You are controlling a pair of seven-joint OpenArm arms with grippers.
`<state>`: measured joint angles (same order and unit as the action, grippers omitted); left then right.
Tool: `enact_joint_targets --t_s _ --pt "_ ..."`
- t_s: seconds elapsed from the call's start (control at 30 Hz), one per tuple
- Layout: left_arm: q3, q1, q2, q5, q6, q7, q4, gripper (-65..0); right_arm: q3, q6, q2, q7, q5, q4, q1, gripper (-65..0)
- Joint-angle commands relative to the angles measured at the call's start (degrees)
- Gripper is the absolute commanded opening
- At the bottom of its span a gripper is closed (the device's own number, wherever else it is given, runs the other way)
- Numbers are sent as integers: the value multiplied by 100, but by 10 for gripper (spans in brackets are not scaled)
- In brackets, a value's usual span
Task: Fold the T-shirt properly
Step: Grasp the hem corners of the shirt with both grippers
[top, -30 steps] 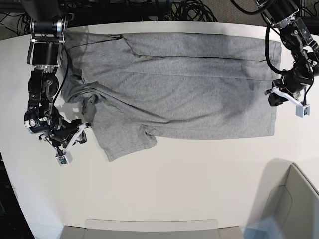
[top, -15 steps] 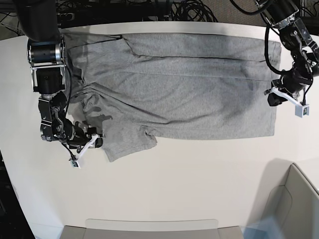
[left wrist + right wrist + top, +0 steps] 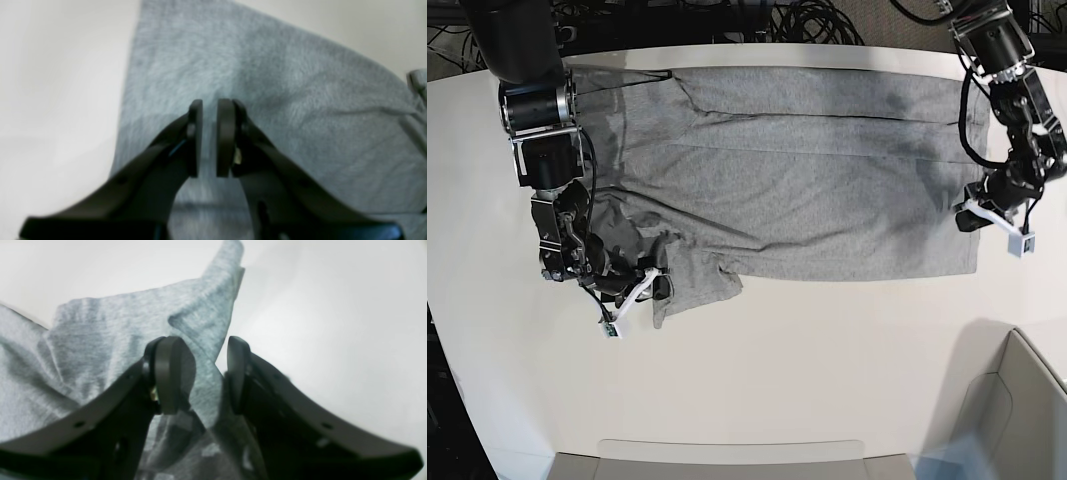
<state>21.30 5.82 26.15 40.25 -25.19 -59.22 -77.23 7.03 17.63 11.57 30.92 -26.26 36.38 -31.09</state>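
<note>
The heather-grey T-shirt (image 3: 797,170) lies spread across the white table (image 3: 827,350), plain side up. In the base view my right gripper (image 3: 649,283) is at the shirt's lower left, part open around the bunched sleeve (image 3: 692,285). In the right wrist view a fold of the T-shirt (image 3: 100,340) runs between the right gripper (image 3: 203,343) fingers. My left gripper (image 3: 967,215) hovers over the shirt's right edge. In the left wrist view the left gripper (image 3: 210,103) shows only a narrow slit between its pads, with the cloth of the T-shirt (image 3: 300,100) below it.
Black cables (image 3: 807,20) lie beyond the table's far edge. A pale bin (image 3: 1017,400) stands at the lower right, and a flat pale tray edge (image 3: 727,455) runs along the front. Both arm columns rise at the table's far corners.
My right gripper has moved to the right, dragging the sleeve inward against the shirt's body. My left gripper has shifted slightly down and inward along the right edge.
</note>
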Motion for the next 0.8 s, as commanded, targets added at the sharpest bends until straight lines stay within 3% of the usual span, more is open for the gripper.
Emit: enact_joint_targets --t_s 0.0,0.1,0.23,0.4,0.63,0.77 --pt "-253 319 308 120 0 432 97 -558 58 -18 8 579 204 -64 63 -417" --pt "-930 776 607 120 9 1083 765 -546 84 -18 113 579 204 67 63 -417" --pt "-1246 1330 695 120 9 1610 1697 -520 84 -18 166 587 204 261 125 -417" --pt "-1774 1892 686 -302 9 1839 2576 -520 84 -18 306 587 204 270 151 -417" --pt "-1774 1963 695 -478 53 2129 2796 -520 84 -18 386 587 204 270 160 -417" --pt "-1791 1954 703 -530 616 2217 2892 -518 84 -18 386 587 204 270 160 -417"
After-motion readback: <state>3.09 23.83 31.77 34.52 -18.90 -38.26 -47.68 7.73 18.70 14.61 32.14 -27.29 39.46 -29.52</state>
